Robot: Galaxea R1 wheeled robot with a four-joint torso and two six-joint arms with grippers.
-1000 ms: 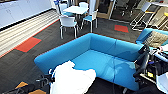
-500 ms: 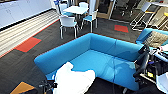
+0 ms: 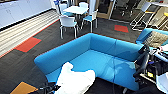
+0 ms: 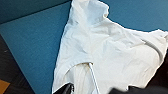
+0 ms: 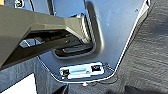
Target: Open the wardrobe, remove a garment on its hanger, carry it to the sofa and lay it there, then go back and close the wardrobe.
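Over at the far left of the head view runs a long white cabinet wall (image 3: 17,11), its top cut off by the frame edge, and below it the dark carpet carries a red floor patch (image 3: 28,44) and an orange one (image 3: 23,88) half lost at the bottom corner. Moving in, the left gripper (image 3: 51,88) shows as a dark, blurred shape at the bottom edge, touching the hem of the garment (image 3: 75,80); whether its fingers are spread or pinching the cloth, I cannot tell. The white T-shirt lies spread on the front end of the sofa (image 3: 100,62) seat, its lower part spilling past the seat's front edge and cut off by the frame. From the left wrist view the garment (image 4: 110,55) lies flat and wrinkled on the blue sofa (image 4: 32,42), and a thin pale bar of the hanger (image 4: 93,77) peeks out at the neck opening; the rest of it is buried under fabric. Behind the sofa stand a white table (image 3: 75,10) and white chairs (image 3: 68,23). Further right, a second red patch (image 3: 121,28), then the right arm (image 3: 143,61), a dark jointed bar hanging beside the sofa's end. The right gripper itself is hard to make out, but it is open and holds nothing.
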